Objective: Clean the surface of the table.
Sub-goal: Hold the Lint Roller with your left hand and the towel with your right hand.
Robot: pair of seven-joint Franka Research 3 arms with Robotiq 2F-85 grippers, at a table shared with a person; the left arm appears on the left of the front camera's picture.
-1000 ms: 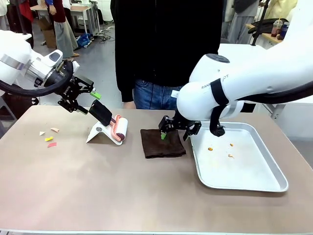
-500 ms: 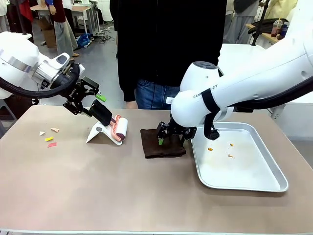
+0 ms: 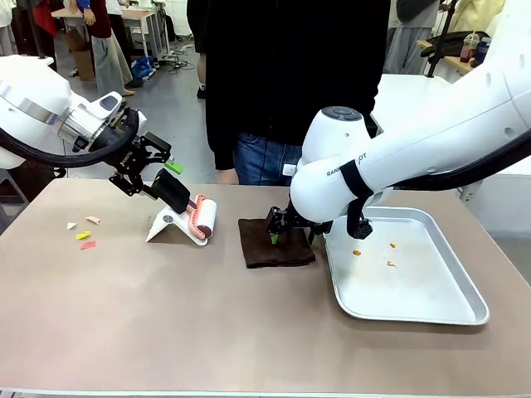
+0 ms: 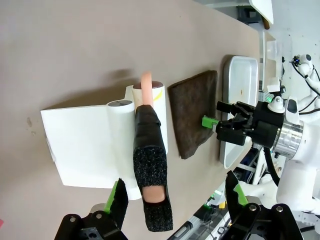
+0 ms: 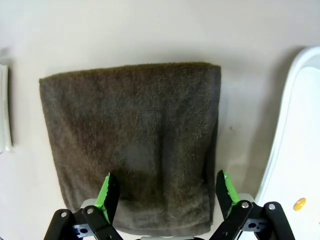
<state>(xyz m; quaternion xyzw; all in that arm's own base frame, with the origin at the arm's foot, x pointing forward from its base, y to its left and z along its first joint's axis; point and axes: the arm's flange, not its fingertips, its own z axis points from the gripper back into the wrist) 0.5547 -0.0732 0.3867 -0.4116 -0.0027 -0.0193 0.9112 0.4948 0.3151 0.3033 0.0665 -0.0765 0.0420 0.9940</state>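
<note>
The tan-brown table (image 3: 166,323) carries a folded dark brown cloth (image 3: 275,244) at its middle. My right gripper (image 3: 280,230) hangs open just over that cloth, its green pads straddling the right edge of the cloth (image 5: 135,130) in the right wrist view. A lint roller with a black handle (image 3: 175,191) and a white roll (image 3: 204,218) rests on a white stand (image 3: 168,224). My left gripper (image 3: 158,171) is open around the handle's end; in the left wrist view the handle (image 4: 151,175) lies between the fingers (image 4: 118,201), nearer one pad. Small coloured scraps (image 3: 83,235) lie at the table's left.
A silver metal tray (image 3: 452,311) with a few crumbs (image 3: 357,252) sits right of the cloth, its rim (image 5: 292,130) close to my right gripper. A person in a black top (image 3: 290,83) stands at the far edge.
My right gripper has moved lower over the cloth. My left gripper has shifted slightly right, closer along the roller's handle.
</note>
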